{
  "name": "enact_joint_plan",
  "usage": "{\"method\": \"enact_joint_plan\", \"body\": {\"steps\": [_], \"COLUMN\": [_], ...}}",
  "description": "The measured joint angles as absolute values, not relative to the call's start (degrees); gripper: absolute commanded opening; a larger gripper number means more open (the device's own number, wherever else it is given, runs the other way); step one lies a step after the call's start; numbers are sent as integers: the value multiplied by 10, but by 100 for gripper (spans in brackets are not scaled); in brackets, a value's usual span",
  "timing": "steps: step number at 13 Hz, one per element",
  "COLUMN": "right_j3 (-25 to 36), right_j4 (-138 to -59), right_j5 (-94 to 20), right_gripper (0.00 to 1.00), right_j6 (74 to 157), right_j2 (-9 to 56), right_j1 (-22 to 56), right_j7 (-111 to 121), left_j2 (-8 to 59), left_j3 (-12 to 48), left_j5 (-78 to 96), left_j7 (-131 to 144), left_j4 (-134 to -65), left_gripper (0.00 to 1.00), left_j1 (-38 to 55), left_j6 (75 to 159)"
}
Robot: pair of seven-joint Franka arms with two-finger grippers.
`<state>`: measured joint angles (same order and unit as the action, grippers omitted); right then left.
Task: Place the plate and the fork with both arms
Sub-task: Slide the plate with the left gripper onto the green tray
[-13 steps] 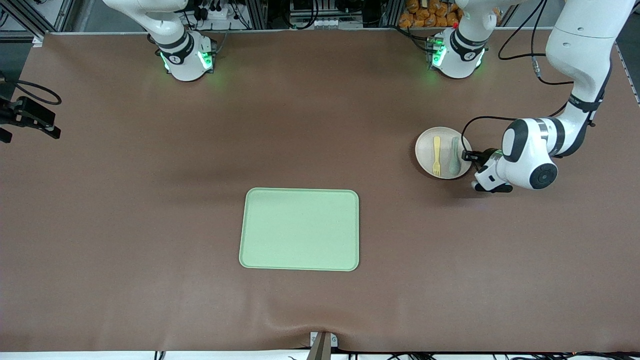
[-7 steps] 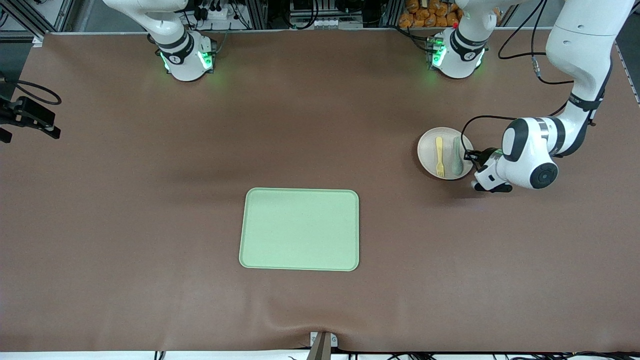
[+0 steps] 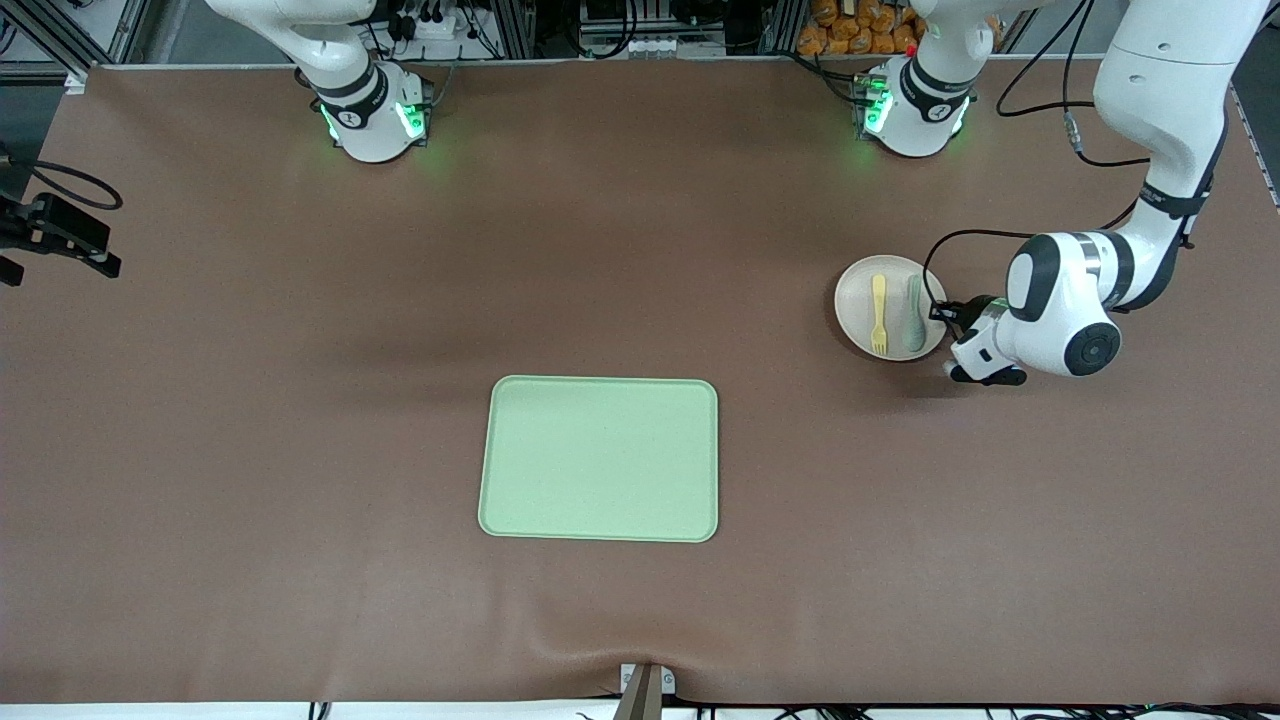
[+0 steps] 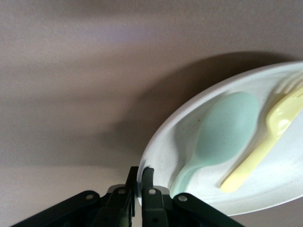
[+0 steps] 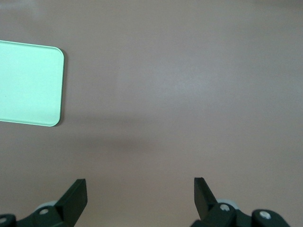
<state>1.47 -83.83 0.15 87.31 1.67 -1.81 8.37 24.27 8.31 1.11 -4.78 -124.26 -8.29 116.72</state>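
Plate still on the table, in left end effector

Light green rectangular tray flat on the brown table, mid-width, closer to the front-camera edge. Grey-green spoon toward the left arm's end. Black camera mount at the right arm's end edge.

Colours on the brown table

Cream plate with pale yellow fork and grey-green spoon; plain light green tray; white arms with black joint rings; black left gripper and right gripper; green-lit bases.
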Motion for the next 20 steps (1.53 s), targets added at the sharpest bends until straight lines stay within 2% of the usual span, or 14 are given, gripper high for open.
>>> {"method": "enact_joint_plan", "body": {"steps": [9,13,20], "right_j3": [15,15,15], "right_j4": [-838,-838,-839], "right_j5": [2,2,2], "right_gripper": [100,100,100], "right_j6": [873,873,872], "right_j2": [17,17,17], "right_j1": [-22,-22,-23], "right_j7": [84,84,84], "left_j2": [248,291,391], "left_j3": [96,118,120], "left_j5": [79,96,184], "left_j7": [-64,-60,31], "left_j4": [-1156,-1073,-904], "left_gripper": [0,0,0], "left_j1": [-76,-41,99], "left_j6": [1180,1172,1156]}}
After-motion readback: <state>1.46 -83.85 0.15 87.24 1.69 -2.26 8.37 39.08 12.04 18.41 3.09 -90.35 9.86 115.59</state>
